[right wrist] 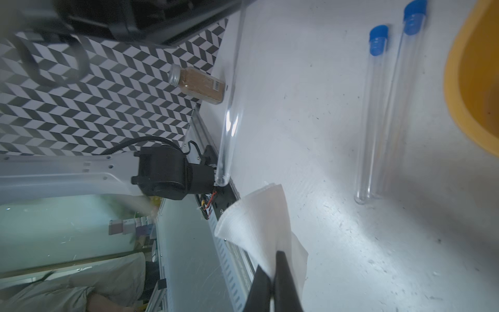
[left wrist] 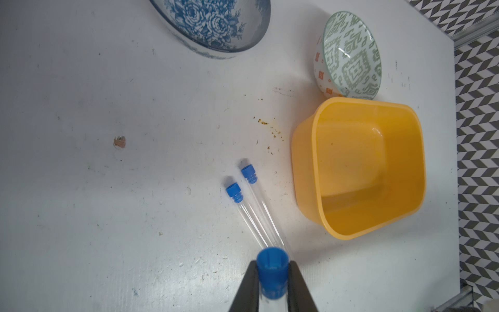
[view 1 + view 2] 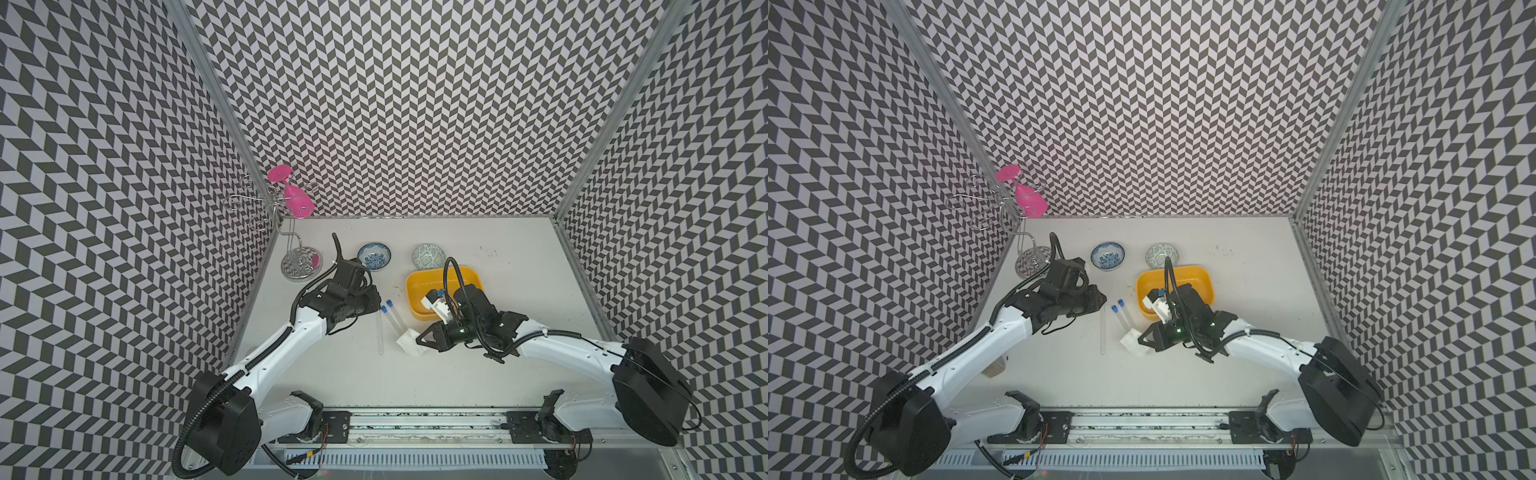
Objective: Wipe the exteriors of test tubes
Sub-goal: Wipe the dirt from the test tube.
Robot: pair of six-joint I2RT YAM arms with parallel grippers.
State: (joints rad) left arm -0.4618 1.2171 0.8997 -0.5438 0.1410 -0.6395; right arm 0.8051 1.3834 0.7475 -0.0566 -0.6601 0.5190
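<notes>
Chevron-patterned black-and-white walls are closing in a white desk (image 3: 332, 374) on three sides, and you are looking down on it in both top views. At the far left corner a silver wire glass rack (image 3: 300, 266) is standing, with a pink stemmed glass (image 3: 293, 197) hanging foot-up from it. Against the left edge, nearer you, a small clear jar of brown powder with a metal cap (image 1: 199, 85) is resting.

Your left gripper (image 2: 272, 264) is reaching in from the left, and its fingers (image 2: 249, 286) are clamping narrowly on the blue cap of a long, thin, clear test tube (image 3: 380, 336). That held tube is pointing its rounded end toward the near edge. Beyond the gripper, toward the far edge, a round blue floral ceramic bowl (image 3: 374, 257) is sitting.

Just right of the held tube, two more clear blue-capped test tubes (image 2: 251, 220) are lying side by side near the desk's middle, caps toward the far edge. Near their rounded ends, your right gripper (image 1: 270, 259) is pinching a small white folded tissue (image 3: 406, 341), with its fingers fully together on the paper.

Further right, a round green-patterned bowl (image 3: 429, 255) is sitting near the far edge. Just in front of it a yellow rectangular plastic tub (image 2: 303, 173) is standing, partly under your right arm.
</notes>
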